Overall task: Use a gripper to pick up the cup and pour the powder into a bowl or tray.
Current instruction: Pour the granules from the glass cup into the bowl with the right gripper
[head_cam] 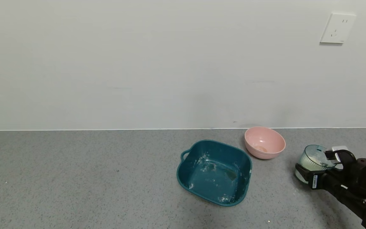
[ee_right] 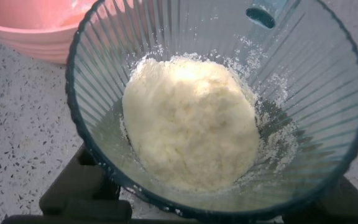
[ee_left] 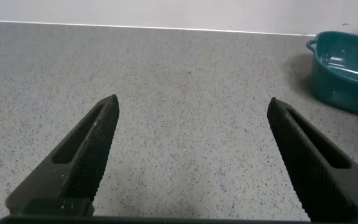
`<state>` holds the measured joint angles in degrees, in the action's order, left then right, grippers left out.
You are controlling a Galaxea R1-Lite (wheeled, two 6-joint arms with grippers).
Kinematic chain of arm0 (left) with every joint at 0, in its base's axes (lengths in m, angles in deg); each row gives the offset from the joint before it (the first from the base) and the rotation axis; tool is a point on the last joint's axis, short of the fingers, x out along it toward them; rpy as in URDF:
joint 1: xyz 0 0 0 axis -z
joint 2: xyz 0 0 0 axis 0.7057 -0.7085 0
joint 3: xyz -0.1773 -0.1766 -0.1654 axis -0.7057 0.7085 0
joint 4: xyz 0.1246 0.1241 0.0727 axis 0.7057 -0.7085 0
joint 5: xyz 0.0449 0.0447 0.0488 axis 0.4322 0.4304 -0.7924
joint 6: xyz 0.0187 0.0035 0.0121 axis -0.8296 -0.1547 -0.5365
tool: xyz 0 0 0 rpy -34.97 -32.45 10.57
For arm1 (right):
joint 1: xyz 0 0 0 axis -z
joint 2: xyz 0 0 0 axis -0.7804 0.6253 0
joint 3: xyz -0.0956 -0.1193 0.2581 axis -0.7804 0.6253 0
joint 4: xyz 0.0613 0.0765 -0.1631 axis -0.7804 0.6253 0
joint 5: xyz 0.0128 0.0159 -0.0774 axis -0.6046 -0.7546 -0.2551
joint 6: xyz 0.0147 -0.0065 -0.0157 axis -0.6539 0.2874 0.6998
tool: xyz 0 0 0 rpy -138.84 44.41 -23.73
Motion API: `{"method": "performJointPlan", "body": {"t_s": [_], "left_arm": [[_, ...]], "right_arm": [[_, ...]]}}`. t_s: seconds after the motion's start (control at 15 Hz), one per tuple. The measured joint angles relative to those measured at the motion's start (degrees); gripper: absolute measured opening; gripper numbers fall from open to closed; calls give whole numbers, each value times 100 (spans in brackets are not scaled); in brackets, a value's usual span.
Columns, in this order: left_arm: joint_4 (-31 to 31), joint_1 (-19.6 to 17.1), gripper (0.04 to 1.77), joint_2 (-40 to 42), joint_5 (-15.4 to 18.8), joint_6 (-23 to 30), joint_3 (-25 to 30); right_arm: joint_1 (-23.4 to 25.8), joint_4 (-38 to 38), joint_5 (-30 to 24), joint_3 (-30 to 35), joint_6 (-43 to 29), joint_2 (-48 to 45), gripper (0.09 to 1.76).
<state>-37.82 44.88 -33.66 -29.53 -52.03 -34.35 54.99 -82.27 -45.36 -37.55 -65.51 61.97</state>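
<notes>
Cup (head_cam: 315, 158) of powder (ee_right: 190, 121) sits clamped between right jaws.

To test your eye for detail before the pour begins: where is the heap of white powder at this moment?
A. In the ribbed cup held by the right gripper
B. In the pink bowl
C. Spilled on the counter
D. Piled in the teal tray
A. The powder sits heaped inside the cup, which the right gripper clasps beside the bowl.

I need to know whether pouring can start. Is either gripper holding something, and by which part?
The right gripper holds the cup by its ribbed sides, powder still inside. The left gripper is open and holds nothing.
</notes>
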Motion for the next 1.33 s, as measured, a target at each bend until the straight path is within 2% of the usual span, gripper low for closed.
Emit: {"method": "performJointPlan", "body": {"t_s": [0.33, 0.53, 0.8, 1.07, 1.33], "left_arm": [[2, 0, 172, 0, 0, -2, 0], [0, 0, 172, 0, 0, 0, 0], [0, 0, 172, 0, 2, 0, 0], [2, 0, 172, 0, 2, 0, 0], [2, 0, 172, 0, 2, -2, 0]], "right_arm": [[7, 34, 2, -56, 173, -155, 135], [7, 299, 0, -127, 199, -317, 135], [7, 1324, 0, -466, 206, -780, 135], [21, 2578, 124, -1142, 358, -1348, 135], [52, 3156, 255, -1762, 608, -1563, 134]]}}
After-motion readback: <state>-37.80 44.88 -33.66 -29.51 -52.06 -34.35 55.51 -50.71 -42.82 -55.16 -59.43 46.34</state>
